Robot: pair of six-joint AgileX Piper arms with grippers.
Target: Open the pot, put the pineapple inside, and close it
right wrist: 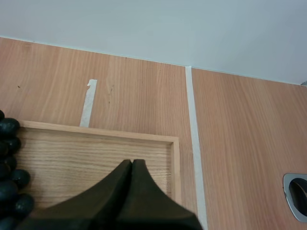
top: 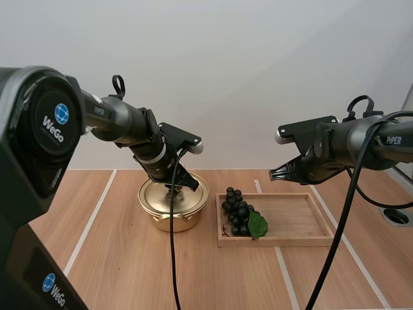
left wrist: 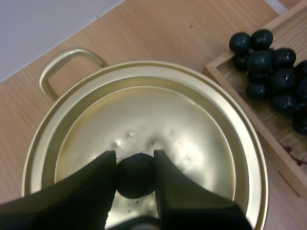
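A golden pot [top: 169, 218] stands on the table with its lid [left wrist: 158, 120] on. My left gripper [top: 180, 188] reaches down onto the lid, and its two black fingers pinch the lid's black knob [left wrist: 135, 176] from both sides. A bunch of dark grapes [top: 237, 212] with a green leaf lies at the left end of the wooden tray [top: 297, 219], just right of the pot. My right gripper [top: 274, 174] hangs shut above the tray's right half, its fingers together as one wedge [right wrist: 132, 164] with nothing in them. I see no pineapple.
White tape lines [top: 90, 223] run across the wooden table. A round metal-rimmed hole [top: 397, 216] sits in the table at the far right. The pot's handle [left wrist: 67, 60] points away from the tray [left wrist: 230, 76]. Grapes [left wrist: 268, 62] lie close to the pot's rim.
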